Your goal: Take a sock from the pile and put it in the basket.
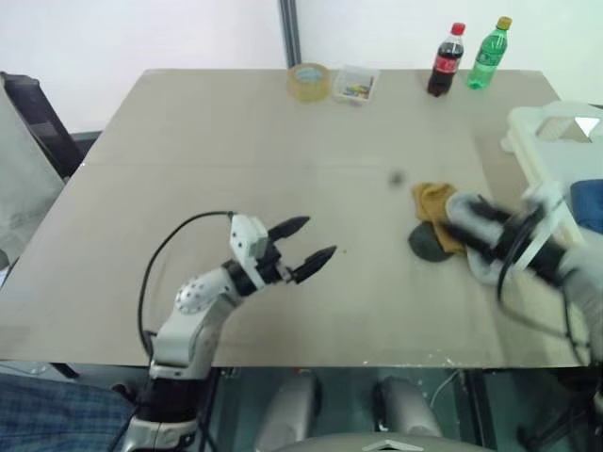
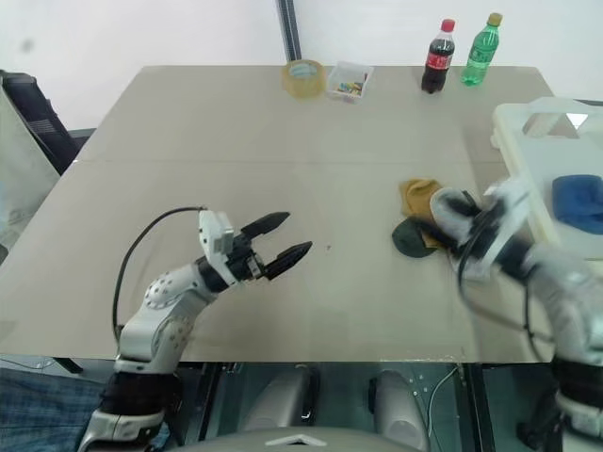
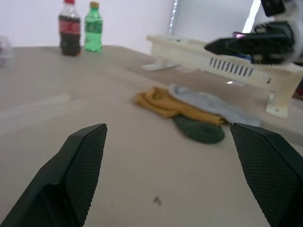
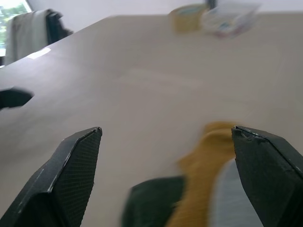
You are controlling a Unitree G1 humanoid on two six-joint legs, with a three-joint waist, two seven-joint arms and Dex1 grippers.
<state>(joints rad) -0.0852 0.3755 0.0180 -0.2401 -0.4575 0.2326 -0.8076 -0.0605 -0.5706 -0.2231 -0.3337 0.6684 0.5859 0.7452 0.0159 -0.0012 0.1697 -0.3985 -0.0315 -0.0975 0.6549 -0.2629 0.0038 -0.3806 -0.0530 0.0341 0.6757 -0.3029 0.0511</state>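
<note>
The royal-blue sock (image 2: 577,202) lies inside the cream-white basket (image 2: 528,127) at the table's right edge. Left of the basket is the pile: a mustard-yellow sock (image 1: 431,201), a dark green one (image 1: 428,244) and a light grey one (image 3: 208,101). My right gripper (image 4: 165,130) hovers low over the pile, open with nothing between its fingers, and is blurred in the head views. My left gripper (image 1: 303,243) is open and empty above bare table, well left of the pile and pointing toward it.
At the table's far edge stand a tape roll (image 1: 309,81), a small clear box of coloured bits (image 1: 356,83), a cola bottle (image 1: 447,60) and a green bottle (image 1: 489,54). A chair draped with cloth (image 1: 24,141) stands beside the table's left side.
</note>
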